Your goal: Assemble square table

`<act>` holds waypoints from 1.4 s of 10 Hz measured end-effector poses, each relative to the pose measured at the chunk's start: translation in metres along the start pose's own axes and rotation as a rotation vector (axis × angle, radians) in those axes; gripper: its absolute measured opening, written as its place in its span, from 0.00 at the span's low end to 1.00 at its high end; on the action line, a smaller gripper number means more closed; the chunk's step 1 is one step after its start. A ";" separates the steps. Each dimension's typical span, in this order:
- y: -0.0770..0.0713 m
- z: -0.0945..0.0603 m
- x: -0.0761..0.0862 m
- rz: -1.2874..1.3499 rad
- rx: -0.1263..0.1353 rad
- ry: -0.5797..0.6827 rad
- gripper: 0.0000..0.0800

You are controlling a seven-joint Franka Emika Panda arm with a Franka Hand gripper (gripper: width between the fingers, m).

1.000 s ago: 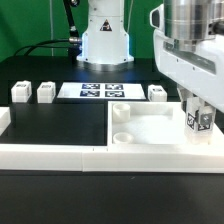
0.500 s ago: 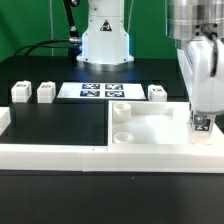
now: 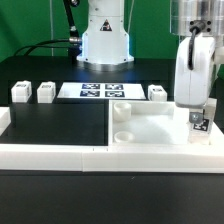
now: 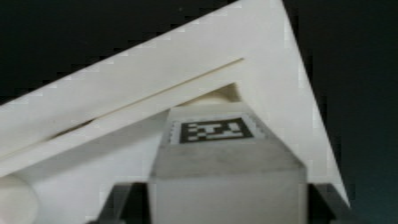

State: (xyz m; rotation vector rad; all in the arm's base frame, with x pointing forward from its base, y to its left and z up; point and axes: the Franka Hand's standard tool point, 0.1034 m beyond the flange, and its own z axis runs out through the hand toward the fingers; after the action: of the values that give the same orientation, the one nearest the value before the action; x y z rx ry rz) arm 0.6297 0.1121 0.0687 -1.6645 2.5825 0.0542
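Claw [image 3: 196,117] clamped on a leg [image 3: 199,124], upright at the slab's [image 3: 150,128] near corner on the exterior view's right, presumably lined up for mounting there. Three spare legs [image 3: 45,92] sit on the surface [image 3: 60,120] behind.

No words, numbers or brand names could be read. The only signs were a triangular warning label on the robot arm's base and black-and-white square tags: several printed on the marker board [image 3: 100,91] and one on the held leg [image 4: 217,131]. Dark marks on the three loose legs [image 3: 46,92] were too small to tell.
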 end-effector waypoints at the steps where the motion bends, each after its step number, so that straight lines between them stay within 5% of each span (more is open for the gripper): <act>1: 0.001 0.000 0.000 0.024 0.013 -0.010 0.37; 5: 0.002 0.002 0.004 -0.007 0.022 -0.007 0.37; 6: 0.002 0.002 0.004 -0.008 0.021 -0.006 0.65; 7: 0.002 0.002 0.004 -0.008 0.021 -0.006 0.65; 8: 0.002 0.003 0.004 -0.009 0.021 -0.006 0.78; 14: 0.002 0.004 0.005 -0.009 0.019 -0.004 0.81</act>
State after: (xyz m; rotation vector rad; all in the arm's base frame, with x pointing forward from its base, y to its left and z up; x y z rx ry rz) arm 0.6256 0.1089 0.0644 -1.6678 2.5645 0.0318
